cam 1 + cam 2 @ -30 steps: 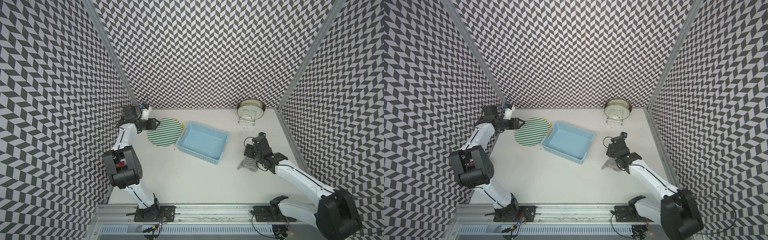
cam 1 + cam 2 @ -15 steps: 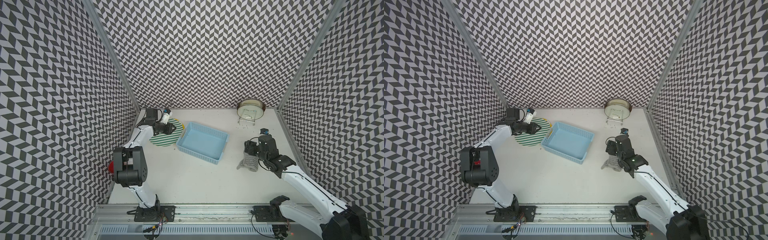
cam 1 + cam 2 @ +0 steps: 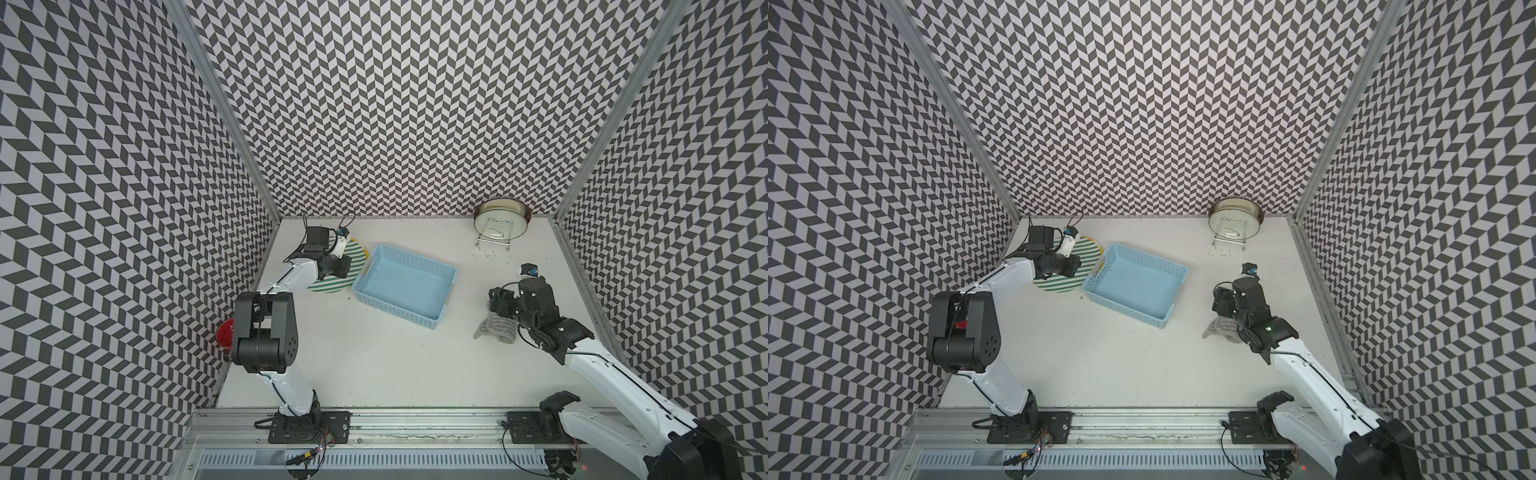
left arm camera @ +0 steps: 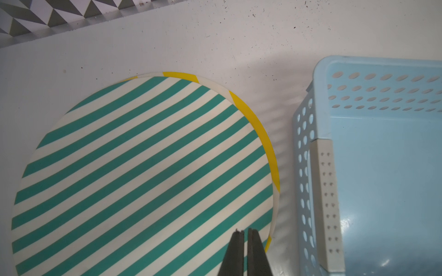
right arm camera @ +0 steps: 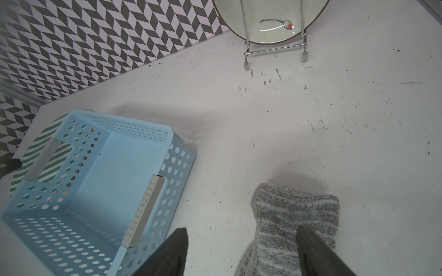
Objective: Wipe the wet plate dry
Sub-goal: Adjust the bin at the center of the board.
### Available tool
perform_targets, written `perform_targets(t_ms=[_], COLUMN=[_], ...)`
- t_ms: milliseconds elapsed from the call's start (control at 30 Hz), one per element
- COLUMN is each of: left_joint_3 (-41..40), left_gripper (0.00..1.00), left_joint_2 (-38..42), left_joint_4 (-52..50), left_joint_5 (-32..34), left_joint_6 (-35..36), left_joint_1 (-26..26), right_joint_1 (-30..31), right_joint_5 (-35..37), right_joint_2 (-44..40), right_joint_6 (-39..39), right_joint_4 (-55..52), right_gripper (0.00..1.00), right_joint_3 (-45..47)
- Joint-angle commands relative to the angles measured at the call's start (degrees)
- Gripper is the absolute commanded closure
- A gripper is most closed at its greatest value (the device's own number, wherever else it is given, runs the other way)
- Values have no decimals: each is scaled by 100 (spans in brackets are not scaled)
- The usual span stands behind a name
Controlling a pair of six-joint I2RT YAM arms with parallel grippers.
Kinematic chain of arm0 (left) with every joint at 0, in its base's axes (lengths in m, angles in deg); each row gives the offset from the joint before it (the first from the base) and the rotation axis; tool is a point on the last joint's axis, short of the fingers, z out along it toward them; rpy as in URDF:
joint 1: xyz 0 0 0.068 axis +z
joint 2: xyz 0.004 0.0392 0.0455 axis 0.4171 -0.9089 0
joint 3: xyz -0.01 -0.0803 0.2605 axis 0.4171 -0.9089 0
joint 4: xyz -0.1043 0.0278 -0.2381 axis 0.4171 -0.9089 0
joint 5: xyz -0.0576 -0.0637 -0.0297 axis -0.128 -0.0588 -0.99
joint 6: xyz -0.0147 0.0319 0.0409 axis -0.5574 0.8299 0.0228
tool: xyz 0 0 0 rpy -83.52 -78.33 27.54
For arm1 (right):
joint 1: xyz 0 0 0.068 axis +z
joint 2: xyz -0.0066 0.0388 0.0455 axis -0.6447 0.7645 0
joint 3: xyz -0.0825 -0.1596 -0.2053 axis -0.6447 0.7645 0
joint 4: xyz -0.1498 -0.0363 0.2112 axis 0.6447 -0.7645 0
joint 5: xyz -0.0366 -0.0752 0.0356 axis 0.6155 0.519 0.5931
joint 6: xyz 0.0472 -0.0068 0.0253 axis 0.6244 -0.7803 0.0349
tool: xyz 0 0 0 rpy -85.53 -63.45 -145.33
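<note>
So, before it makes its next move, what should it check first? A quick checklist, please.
1. Grey towel between the right tool's fingers: ok. It lies on the table with one finger over it.
2. Towel gripped: not ok. The right tool is open.
3. Left tool over the striped plate: ok. It is shut, with its tips near the rim.
4. Plate held steady: not ok. It lies flat and the shut tool grips nothing.
5. Plate apart from the blue basket: ok. A gap shows between them.
6. Water on the plate: cannot tell.
</note>
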Motion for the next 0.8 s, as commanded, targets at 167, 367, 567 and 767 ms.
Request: perform_targets(t_ms=[167,367,567,767], left_joint_3=[-266,-412,-577,-847], left_gripper=[89,88,85,80], left_joint_2=[-80,181,434,1302], left_joint_4=[-138,-475,-657,-266], left_joint_5=[-233,-1149,-1685,-1514], left_joint_6=[221,502,772,820], left_joint_1=[-539,-865,-976,-875], right_joint_1=[-40,-56,-67,-84], right_joint_5=[135,3,-192,-85], right_joint_2=[-156,-205,-183,-320], right_joint_6=[72,87,30,-206], right_joint_4=[253,503,920,1250], right_gripper=[25,25,25,22], right_joint_3=[-44,-21,-41,-122])
